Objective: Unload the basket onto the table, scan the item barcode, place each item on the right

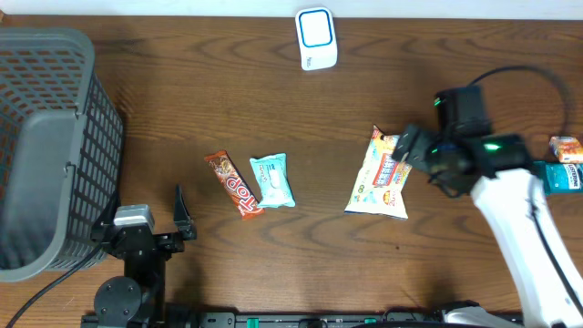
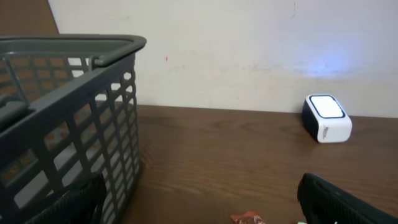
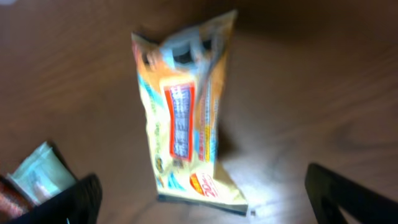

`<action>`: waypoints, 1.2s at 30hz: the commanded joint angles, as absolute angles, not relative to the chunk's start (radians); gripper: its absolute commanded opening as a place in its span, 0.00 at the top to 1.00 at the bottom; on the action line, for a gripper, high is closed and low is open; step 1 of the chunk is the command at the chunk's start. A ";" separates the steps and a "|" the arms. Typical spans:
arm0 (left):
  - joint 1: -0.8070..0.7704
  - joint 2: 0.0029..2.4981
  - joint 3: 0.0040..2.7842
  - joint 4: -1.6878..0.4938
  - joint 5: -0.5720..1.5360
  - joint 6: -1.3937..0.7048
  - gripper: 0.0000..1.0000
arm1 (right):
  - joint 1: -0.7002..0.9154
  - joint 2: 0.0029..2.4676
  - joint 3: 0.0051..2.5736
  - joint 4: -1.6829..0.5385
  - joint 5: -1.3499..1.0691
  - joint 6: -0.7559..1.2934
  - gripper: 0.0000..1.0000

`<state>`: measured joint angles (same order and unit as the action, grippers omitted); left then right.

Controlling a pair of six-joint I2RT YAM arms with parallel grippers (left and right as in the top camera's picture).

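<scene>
A yellow snack bag (image 1: 381, 173) lies flat on the wooden table right of centre. The right wrist view shows the bag (image 3: 186, 118) from above, its near end between my wide-apart fingers without touching them. My right gripper (image 1: 414, 155) (image 3: 205, 208) hangs open well above the bag's right end, holding nothing. The white scanner with a blue frame (image 1: 316, 38) (image 2: 326, 117) stands at the table's far edge. Low at the front left, my left gripper (image 1: 182, 214) (image 2: 205, 214) is open and empty.
A grey mesh basket (image 1: 46, 146) (image 2: 68, 118) fills the left side. A red-brown candy bar (image 1: 234, 182) and a teal packet (image 1: 272, 179) (image 3: 37, 177) lie mid-table. An orange packet (image 1: 567, 148) and a teal item (image 1: 563, 176) sit at the right edge.
</scene>
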<state>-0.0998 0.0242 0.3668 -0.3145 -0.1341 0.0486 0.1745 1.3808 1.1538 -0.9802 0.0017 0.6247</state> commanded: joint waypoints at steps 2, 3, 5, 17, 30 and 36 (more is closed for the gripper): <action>-0.095 0.023 0.368 -0.314 -0.139 0.043 0.02 | 0.166 1.408 0.979 -0.817 -0.195 0.600 0.01; -0.095 0.023 0.368 -0.314 -0.139 0.043 0.02 | 0.164 1.412 0.951 -0.779 -0.183 0.612 0.01; -0.095 0.023 0.368 -0.314 -0.139 0.043 0.02 | 0.159 1.427 0.898 -0.707 -0.159 0.641 0.01; -0.095 0.023 0.368 -0.314 -0.139 0.043 0.02 | 0.149 1.684 0.799 -0.420 -0.131 0.673 0.62; -0.095 0.023 0.368 -0.314 -0.139 0.043 0.02 | 0.061 1.532 1.042 -0.895 -0.407 0.864 0.99; -0.095 0.023 0.368 -0.314 -0.139 0.043 0.02 | 0.005 1.454 1.132 -1.205 -0.699 1.152 0.98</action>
<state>-0.0998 0.0242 0.3668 -0.3153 -0.1341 0.0483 0.0189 1.4944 1.1145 -1.1381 -0.4927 0.9634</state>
